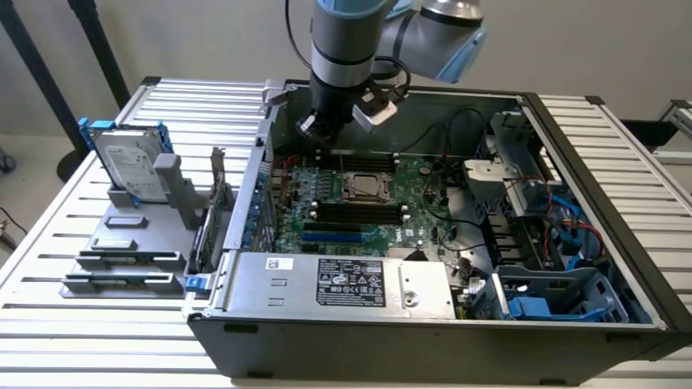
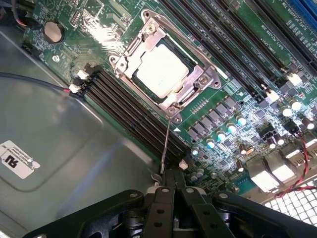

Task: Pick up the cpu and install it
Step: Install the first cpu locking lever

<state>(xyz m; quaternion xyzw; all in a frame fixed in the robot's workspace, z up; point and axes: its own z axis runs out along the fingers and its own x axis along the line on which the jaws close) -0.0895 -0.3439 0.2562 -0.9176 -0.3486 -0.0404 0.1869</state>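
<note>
— Where does the cpu (image 2: 161,73) sit right now?

— In the socket in the middle of the motherboard (image 1: 420,217), silvery top up, lying flat. The metal load frame (image 2: 204,80) lies around its edges. It is inside the open computer case (image 1: 433,332) on the counter (image 1: 108,324), not between the fingers.

— And the pincer (image 2: 167,182)?

— Clenched, with the fingers drawn together and nothing of any bulk between them. In the exterior view it hangs over the far part of the board, toward the exterior view's left.

— So which way does the chip lie from it?

— Nearer than the pincer and a little toward the exterior view's right, and below it. The two are apart; no finger touches the chip or the frame.

— Does the chip have a long axis to line up with?

— No, it is square. The thing with a long axis is the thin socket lever (image 2: 165,146). It runs straight from the frame's corner toward the fingertips, across the black memory slots (image 2: 133,114).

— Is the pincer gripping that lever?

— No. The lever's free end stops just beside the fingertips, but it is not pinched, merely close.

— Your reading of the job?

— By my judgement the chip is seated, and the work now concerns the lever rather than the chip.
</note>
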